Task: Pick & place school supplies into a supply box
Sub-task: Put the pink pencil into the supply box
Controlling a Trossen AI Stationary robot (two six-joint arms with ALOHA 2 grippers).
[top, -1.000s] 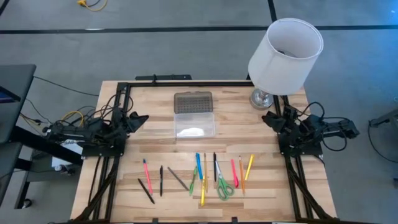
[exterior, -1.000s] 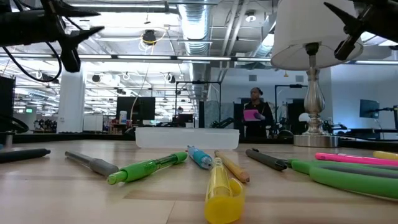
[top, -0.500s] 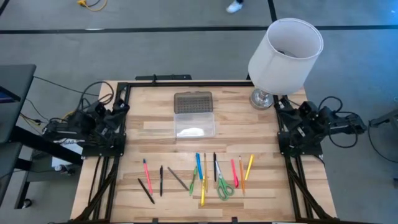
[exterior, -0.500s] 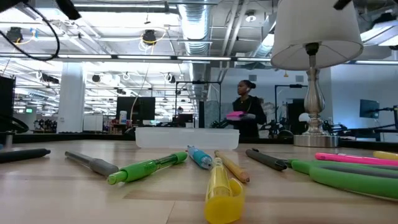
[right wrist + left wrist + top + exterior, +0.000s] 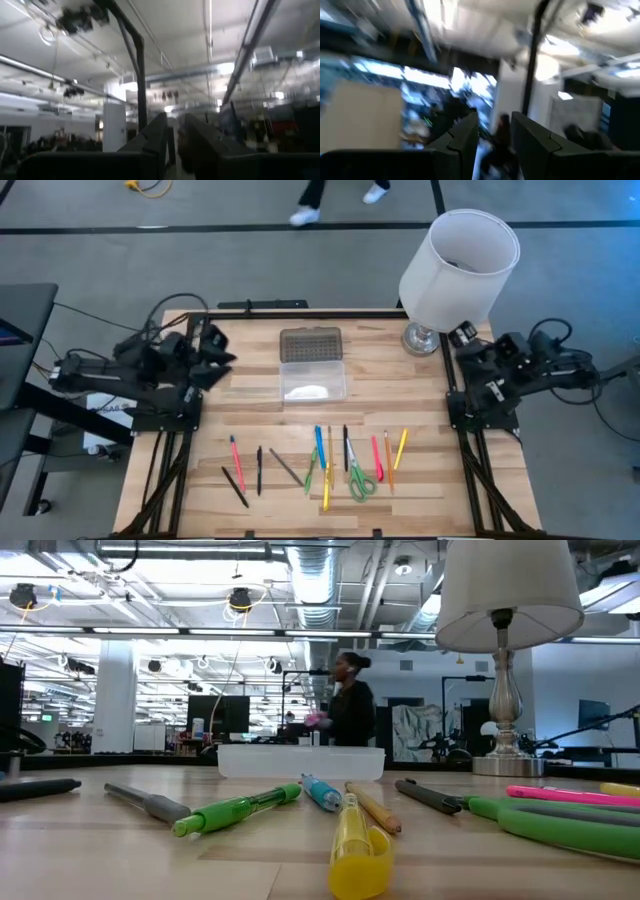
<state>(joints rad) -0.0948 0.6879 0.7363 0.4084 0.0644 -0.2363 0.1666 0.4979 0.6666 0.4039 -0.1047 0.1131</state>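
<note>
Your supply box (image 5: pixel 312 365) lies open in the middle of the far half of the table (image 5: pixel 250 430): a grey translucent lid with a dotted grid on the far side, and a clear shallow base on the near side, the two joined edge to edge. In the low view you see it as a pale, flat tray (image 5: pixel 300 761) behind the pens.

The school supplies sit in a loose row near the front edge, well apart from the box. From your left: a black pen (image 5: pixel 234 486), a pink pen (image 5: pixel 236 452), another black pen (image 5: pixel 259 470), a grey pencil (image 5: pixel 286 467), a green marker (image 5: pixel 310 472), a blue pen (image 5: pixel 319 442), a yellow marker, a tan pencil, a black marker, green-handled scissors (image 5: pixel 360 478), a red pen (image 5: pixel 377 456), an orange pencil (image 5: pixel 388 458) and a yellow pencil (image 5: pixel 401 446). All lie flat on the wood.

Your left gripper (image 5: pixel 222 359) is raised at the table's left edge, level with the box; its fingers (image 5: pixel 465 140) stand a narrow gap apart with nothing between them. Your right gripper (image 5: pixel 462 335) is up at the right edge beside the lamp (image 5: pixel 455 265), its fingers (image 5: pixel 157 131) slightly parted and likewise empty
</note>
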